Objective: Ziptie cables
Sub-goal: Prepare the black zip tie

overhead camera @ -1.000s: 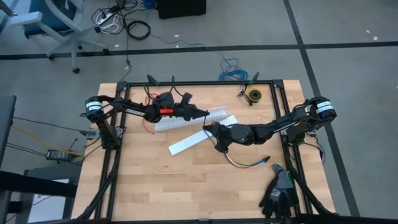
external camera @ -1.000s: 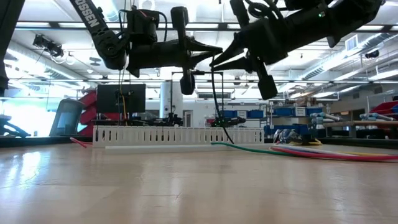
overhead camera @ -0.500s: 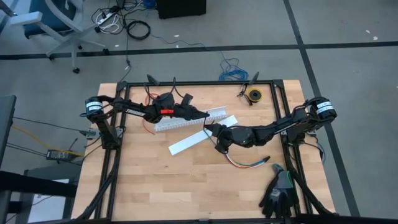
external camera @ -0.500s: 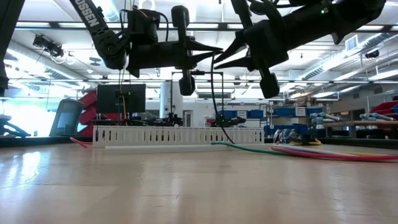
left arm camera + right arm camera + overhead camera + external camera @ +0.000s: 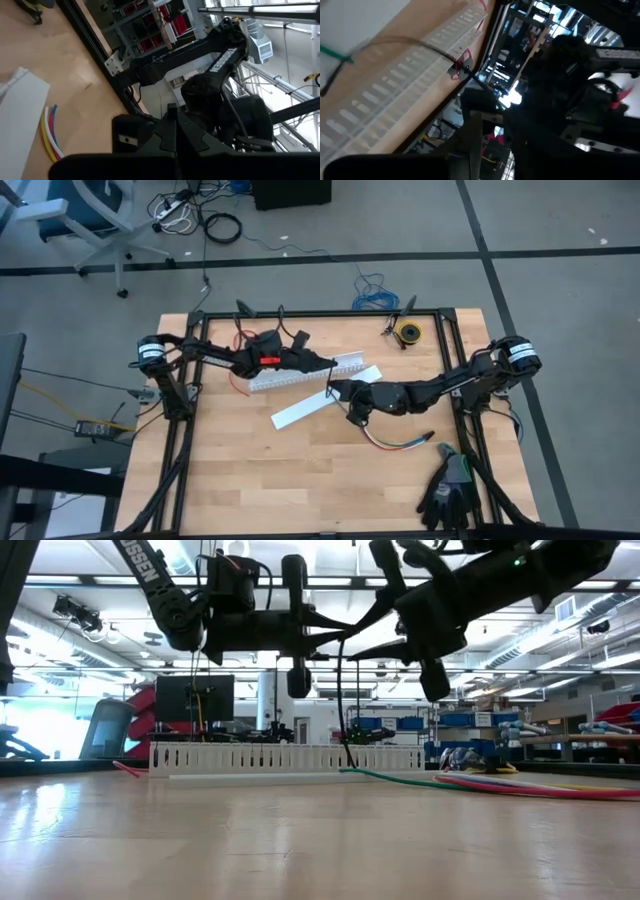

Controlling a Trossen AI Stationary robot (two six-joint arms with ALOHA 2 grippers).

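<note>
**benchrat:** Quick rundown, big to small. One desk (image 5: pixel 250 470), two arms meeting over its middle, one white channel (image 5: pixel 290 376), one bundle of cables (image 5: pixel 395 443), one ziptie (image 5: pixel 342 700).

**wirenut:** Where's the ziptie?

**benchrat:** In the air. The left end effector (image 5: pixel 326 367) is closed, and as far as I can see it's pinching the ziptie's top end. The ziptie hangs close to upright, its low end down by the channel. The right end effector (image 5: pixel 337 388) sits just beside the left one, tip to tip. It's partly open.

**wirenut:** And the cables?

**benchrat:** Flat on the desk, untied, well apart from both tips, off toward the right arm's side and the front edge. The bundle's long axis runs roughly crosswise to the hanging ziptie. The right arm is nearer, so I'd guess it does the fetching.
</note>
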